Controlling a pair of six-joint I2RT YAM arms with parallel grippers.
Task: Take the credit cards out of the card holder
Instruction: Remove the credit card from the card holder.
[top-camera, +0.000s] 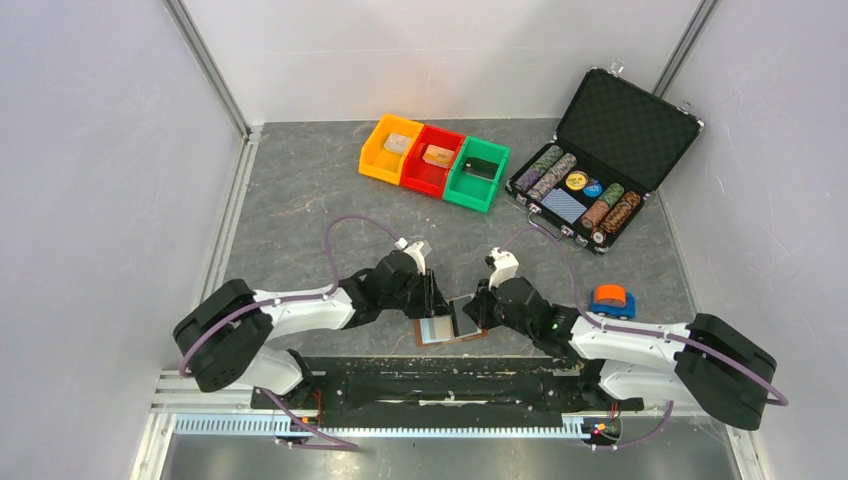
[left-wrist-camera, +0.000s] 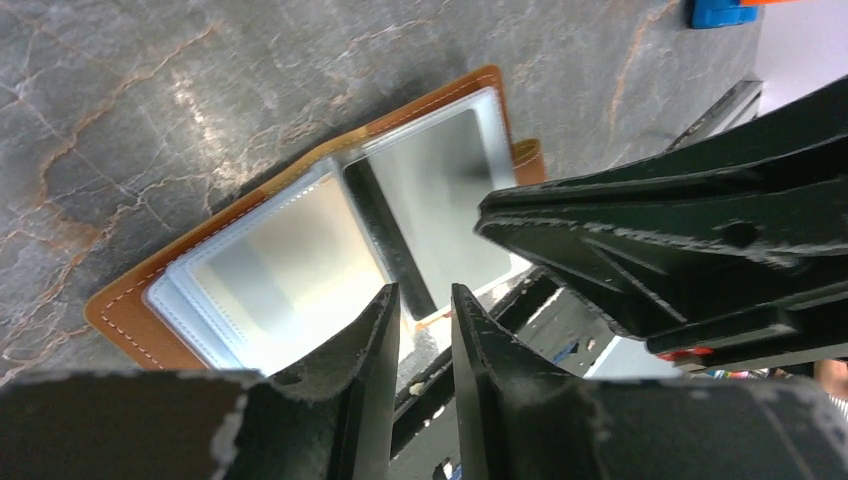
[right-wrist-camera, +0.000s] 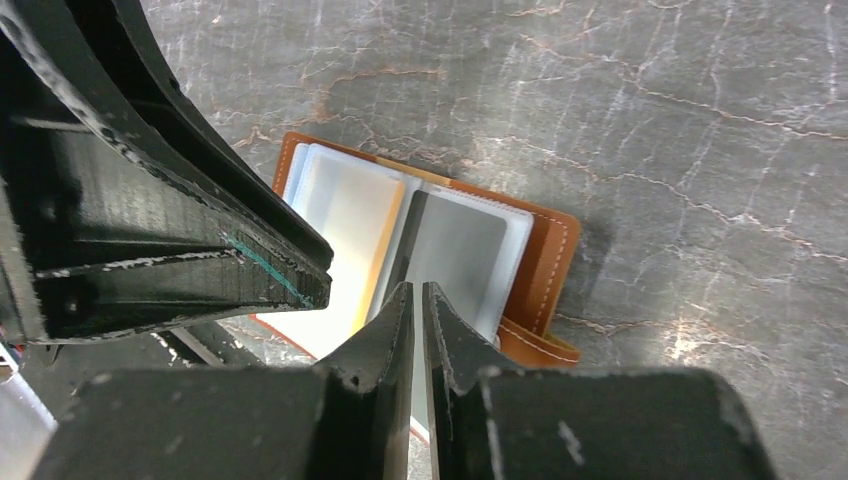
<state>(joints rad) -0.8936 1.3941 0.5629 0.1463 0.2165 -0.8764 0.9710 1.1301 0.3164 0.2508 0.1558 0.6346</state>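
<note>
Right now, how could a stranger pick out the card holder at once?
Start at the table, middle of its near edge. The card holder lies open there, brown leather with pale clear pockets; the black chip case at the far right is much larger.

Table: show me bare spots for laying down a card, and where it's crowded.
Widest bare patch: the table's far left, between the left wall, the bins and the left arm. A smaller strip between bins and holder. Crowded: around the holder, and by the case and toy car.
</note>
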